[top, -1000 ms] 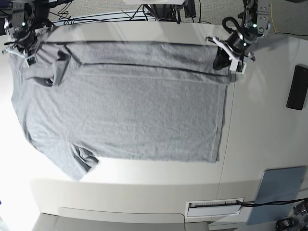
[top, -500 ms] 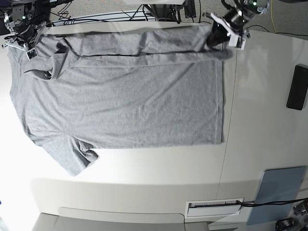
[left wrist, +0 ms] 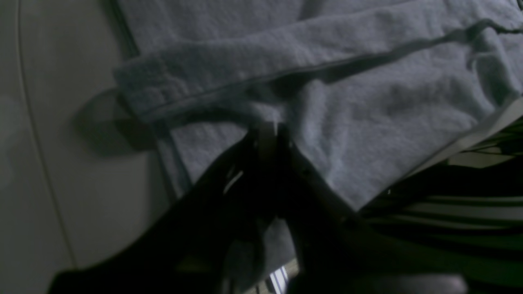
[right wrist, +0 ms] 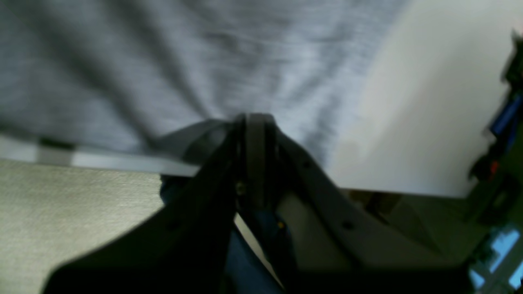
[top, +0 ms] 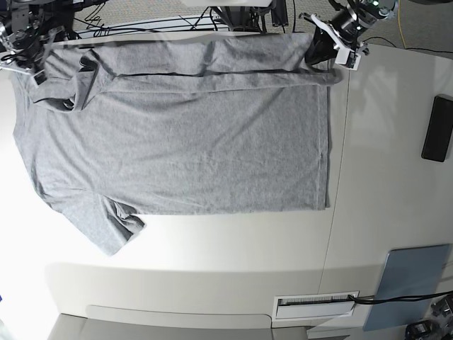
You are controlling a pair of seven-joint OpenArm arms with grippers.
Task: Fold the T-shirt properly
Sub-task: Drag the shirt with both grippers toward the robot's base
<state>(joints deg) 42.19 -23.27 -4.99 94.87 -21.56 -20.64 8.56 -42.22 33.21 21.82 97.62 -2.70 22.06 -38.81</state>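
T-shirt (top: 177, 134) flat on table (top: 382, 163), far edge folded over. Left pincer (top: 331, 51) clenched on hem corner; right pincer (top: 25, 62) apparently pinching sleeve end, view blurry.

Our left gripper (top: 333, 47) shows white-edged plates over black parts — our right gripper (right wrist: 250, 122) has dark, tapering fingers dotted with small screws.
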